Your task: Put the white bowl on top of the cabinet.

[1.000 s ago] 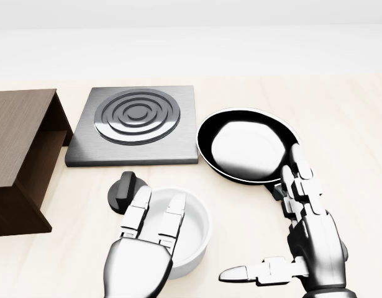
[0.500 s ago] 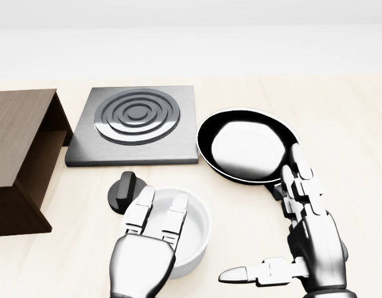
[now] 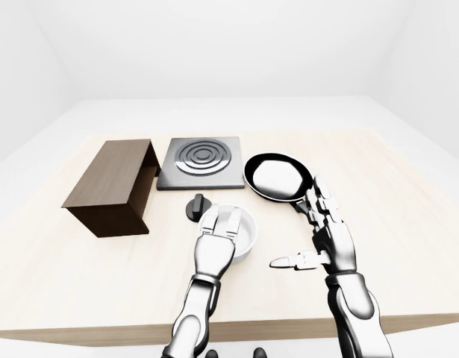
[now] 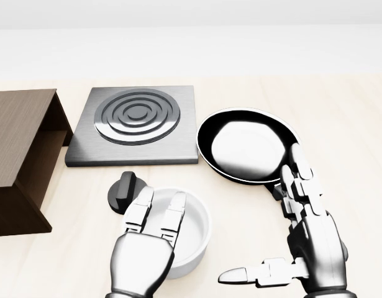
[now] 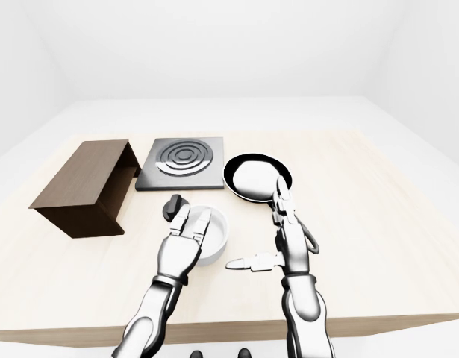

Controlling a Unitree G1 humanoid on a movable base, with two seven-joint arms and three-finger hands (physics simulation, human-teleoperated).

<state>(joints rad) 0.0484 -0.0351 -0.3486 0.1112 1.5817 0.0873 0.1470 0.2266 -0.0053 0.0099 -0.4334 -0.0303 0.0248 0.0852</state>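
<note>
A pale wooden table (image 3: 408, 224) stands in a white room. At the left of the head view is the brown cabinet (image 4: 17, 155), lying open. Next come a gray stove plate (image 4: 138, 124) and a small black knob (image 4: 123, 192). The left hand (image 4: 144, 248) lies over the white bowl (image 4: 194, 233), fingers straight, maybe touching the rim. A black pan (image 4: 246, 146) sits right. The right hand (image 4: 309, 242) is open wide, holding nothing.
</note>
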